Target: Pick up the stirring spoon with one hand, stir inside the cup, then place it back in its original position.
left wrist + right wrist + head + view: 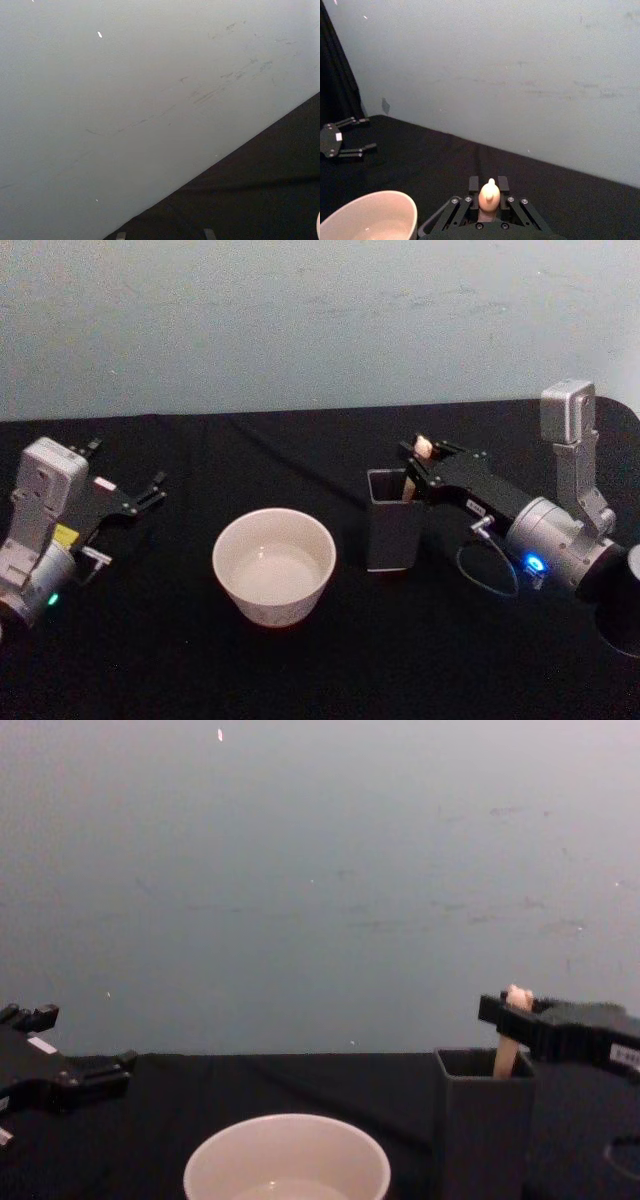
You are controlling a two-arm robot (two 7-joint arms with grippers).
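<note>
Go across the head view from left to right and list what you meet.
left gripper, open → cream cup → dark grey holder → right gripper, reaching in from the right, shut on the stirring spoon that stands in that holder.

R claw pinched, L claw splayed

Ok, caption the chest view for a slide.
The right hand closed on the stirring spoon standing in the grey holder, beside the cream cup.
</note>
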